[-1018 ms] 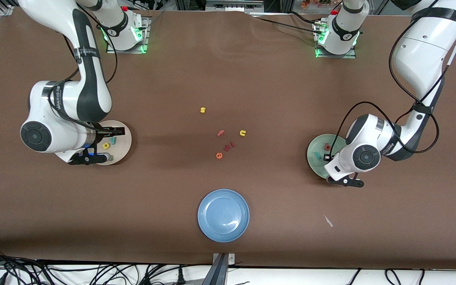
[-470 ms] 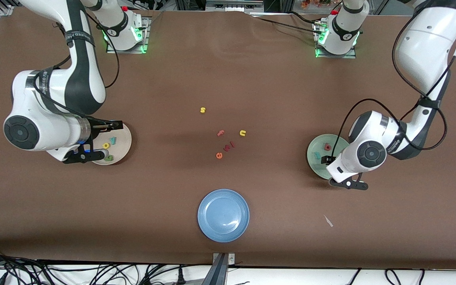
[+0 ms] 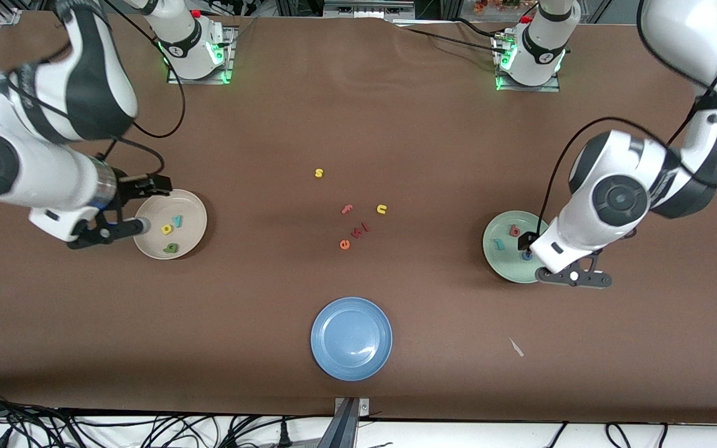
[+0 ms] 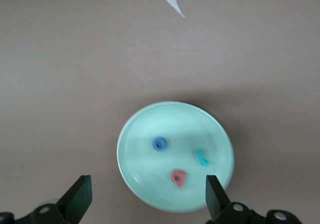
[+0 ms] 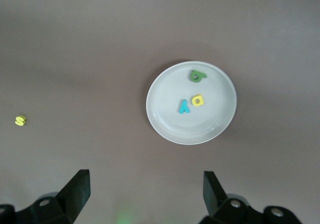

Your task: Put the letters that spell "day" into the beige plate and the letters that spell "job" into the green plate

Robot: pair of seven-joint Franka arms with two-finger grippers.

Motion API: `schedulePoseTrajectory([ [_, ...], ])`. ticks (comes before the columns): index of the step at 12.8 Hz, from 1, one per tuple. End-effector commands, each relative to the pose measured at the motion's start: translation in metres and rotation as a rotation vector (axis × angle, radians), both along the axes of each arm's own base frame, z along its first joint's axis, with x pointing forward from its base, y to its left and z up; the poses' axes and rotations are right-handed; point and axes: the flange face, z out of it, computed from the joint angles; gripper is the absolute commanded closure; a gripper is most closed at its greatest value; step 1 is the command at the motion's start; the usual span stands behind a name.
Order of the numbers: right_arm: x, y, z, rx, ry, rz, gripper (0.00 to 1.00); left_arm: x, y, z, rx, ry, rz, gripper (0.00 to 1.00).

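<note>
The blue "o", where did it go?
The blue ring "o" lies in the green plate at the left arm's end of the table, beside the red-pink "b" and the teal "j".

The brown worktop (image 3: 396,124) carries three plates. The beige plate (image 3: 192,214) lies toward the right arm's end, the green plate (image 3: 496,256) toward the left arm's end, and a blue plate (image 3: 351,338) sits between them, nearest the front camera. Mid-worktop lie loose foam letters: a yellow "s" (image 3: 318,173) farthest from the camera, then a pink "f" (image 3: 346,209) beside a yellow "n" (image 3: 381,209), and an orange "e" (image 3: 345,244) nearer. A white paper scrap (image 3: 516,347) lies nearer than the green plate.
</note>
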Motion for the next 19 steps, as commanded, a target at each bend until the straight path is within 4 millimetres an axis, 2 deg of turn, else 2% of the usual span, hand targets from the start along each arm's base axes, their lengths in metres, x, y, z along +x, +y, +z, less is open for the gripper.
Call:
schedulePoseTrajectory([
  [1, -0.045, -0.013, 0.060, 0.011, -0.168, -0.005, 0.00, -0.013, 0.000, 0.065, -0.023, 0.003, 0.037, 0.00],
  [2, -0.052, -0.028, 0.059, 0.013, -0.163, -0.034, 0.00, -0.016, -0.005, 0.081, -0.040, 0.018, 0.044, 0.00],
  [4, -0.061, -0.041, 0.070, 0.007, -0.160, -0.065, 0.00, -0.028, -0.002, 0.138, -0.102, -0.005, 0.073, 0.00],
  [5, -0.064, -0.052, 0.069, -0.003, -0.134, -0.131, 0.00, -0.036, 0.000, 0.155, -0.116, -0.020, 0.042, 0.00],
  [6, -0.063, -0.062, 0.079, 0.015, -0.146, -0.158, 0.00, -0.043, 0.009, 0.172, -0.115, -0.033, 0.011, 0.00],
  [7, -0.065, -0.060, 0.100, 0.007, -0.177, -0.152, 0.00, -0.054, 0.017, 0.183, -0.109, -0.041, -0.003, 0.00],
  [8, -0.068, -0.062, 0.108, -0.016, -0.158, -0.145, 0.00, -0.060, 0.030, 0.190, -0.120, -0.046, 0.014, 0.00],
  [10, -0.071, -0.073, 0.112, -0.024, -0.123, -0.165, 0.00, -0.076, 0.055, 0.200, -0.173, -0.050, 0.065, 0.00],
  [11, -0.072, -0.082, 0.117, -0.017, -0.112, -0.183, 0.00, -0.082, 0.057, 0.204, -0.182, -0.052, 0.070, 0.00],
  [12, -0.071, -0.084, 0.122, -0.016, -0.116, -0.189, 0.00, -0.088, 0.048, 0.198, -0.175, -0.036, 0.054, 0.00],
  [14, -0.068, -0.096, 0.123, -0.009, -0.123, -0.212, 0.00, -0.118, 0.042, 0.190, -0.154, -0.026, 0.044, 0.00],
  [15, -0.068, -0.101, 0.123, 0.004, -0.121, -0.224, 0.00, -0.123, 0.039, 0.192, -0.137, -0.035, 0.042, 0.00],
  [17, -0.068, -0.110, 0.121, 0.013, -0.113, -0.247, 0.00, -0.118, 0.045, 0.193, -0.123, -0.063, 0.037, 0.00],
  [19, -0.068, -0.109, 0.120, 0.029, -0.107, -0.247, 0.00, -0.104, 0.064, 0.199, -0.138, -0.072, 0.076, 0.00],
])
